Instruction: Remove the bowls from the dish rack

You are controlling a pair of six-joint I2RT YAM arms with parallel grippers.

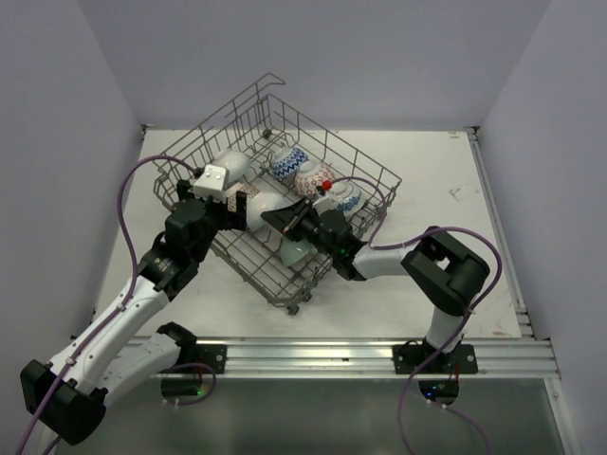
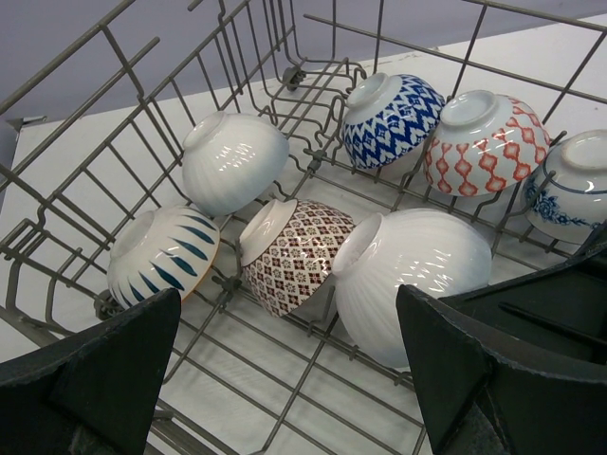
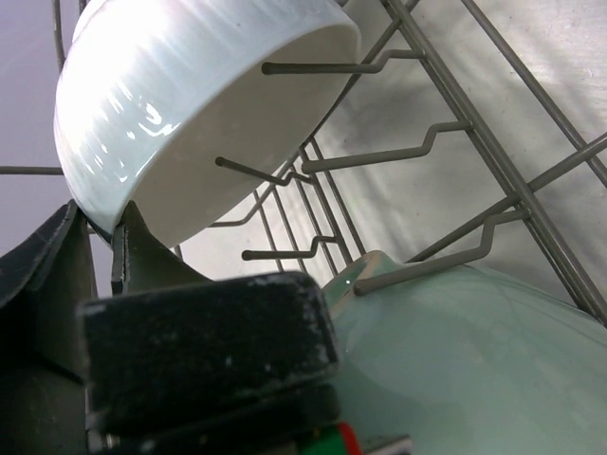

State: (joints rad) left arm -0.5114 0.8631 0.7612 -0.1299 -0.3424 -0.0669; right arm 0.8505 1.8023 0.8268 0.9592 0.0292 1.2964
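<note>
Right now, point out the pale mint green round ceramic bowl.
Top view: the pale mint green bowl lies toward the near corner of the grey wire dish rack, just this side of the plain white ribbed bowl and beside the right gripper.

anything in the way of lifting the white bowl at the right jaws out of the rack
Yes: dish rack tines cross the open mouth of the white bowl, so it must clear them first. The mint bowl lies close beside it, by the right gripper. The open left gripper hovers close by too.
</note>
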